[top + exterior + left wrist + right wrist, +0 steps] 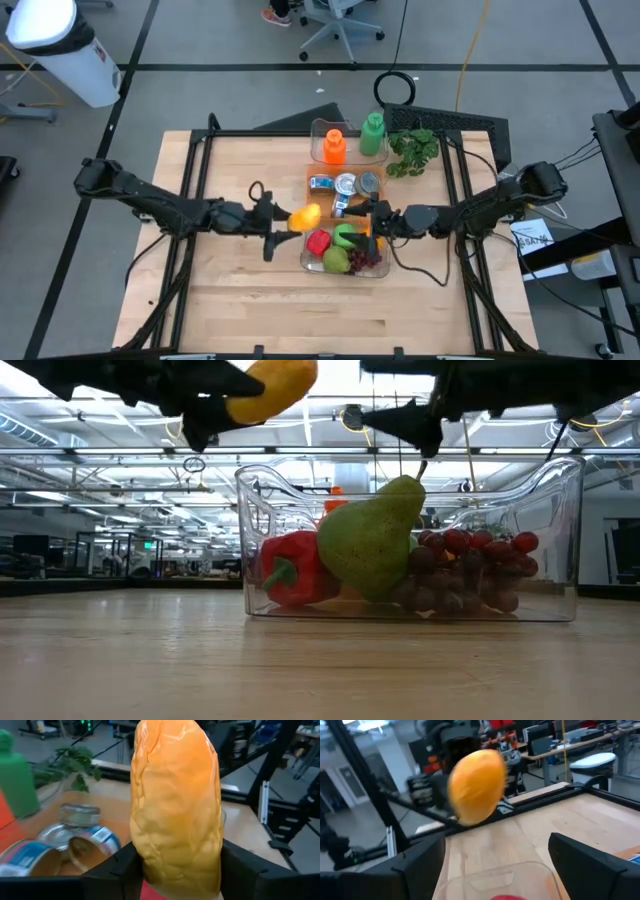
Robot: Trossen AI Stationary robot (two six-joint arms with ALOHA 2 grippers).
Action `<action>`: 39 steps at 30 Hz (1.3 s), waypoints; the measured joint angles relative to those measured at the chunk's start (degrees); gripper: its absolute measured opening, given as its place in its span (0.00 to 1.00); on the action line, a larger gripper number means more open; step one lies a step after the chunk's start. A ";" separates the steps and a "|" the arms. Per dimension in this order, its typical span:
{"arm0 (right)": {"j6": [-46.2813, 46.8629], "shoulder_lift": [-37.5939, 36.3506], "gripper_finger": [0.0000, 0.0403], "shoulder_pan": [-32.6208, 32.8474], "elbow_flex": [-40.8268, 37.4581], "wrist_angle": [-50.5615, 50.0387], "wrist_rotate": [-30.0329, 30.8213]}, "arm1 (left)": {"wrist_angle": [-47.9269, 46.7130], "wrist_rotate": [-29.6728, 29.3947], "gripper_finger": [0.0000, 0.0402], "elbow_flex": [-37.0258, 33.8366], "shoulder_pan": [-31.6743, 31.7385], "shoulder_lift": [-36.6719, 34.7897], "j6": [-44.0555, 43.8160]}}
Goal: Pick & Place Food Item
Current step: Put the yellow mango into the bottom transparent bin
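A pale wooden table (230, 280) is standing on a grey floor, an office chair (335, 25) waiting beyond it. One clear bin (560, 540) is holding one red pepper (290, 572), one pear (375, 540) and one grape bunch (470, 565). Beside the bin, the left gripper (283, 219) is gripping one yellow-orange fruit (304, 216) in the air. Over the bin, the right gripper (372, 223) is hovering with fingers spread. Behind the bin, four tins (345, 185) and two bottles (352, 140) are sitting.

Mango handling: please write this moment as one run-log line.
left hand: shut on mango, raised beside clear bin | right hand: open, empty, above bin | bin: pepper, pear, grapes
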 joint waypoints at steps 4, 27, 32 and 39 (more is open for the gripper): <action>2.75 3.50 0.83 -1.85 0.41 6.91 -3.38 | 2.27 -0.01 0.50 1.54 -1.00 4.44 0.62; -8.62 9.63 0.72 0.29 2.40 15.64 -10.22 | 0.56 8.62 0.52 12.37 1.03 15.27 4.05; -8.31 9.60 0.53 -0.52 2.40 15.18 -10.59 | 0.54 8.79 0.51 12.35 1.10 15.27 2.85; -11.25 9.49 0.47 -0.57 2.40 15.03 -10.59 | 0.51 8.64 0.55 12.35 1.10 15.27 2.82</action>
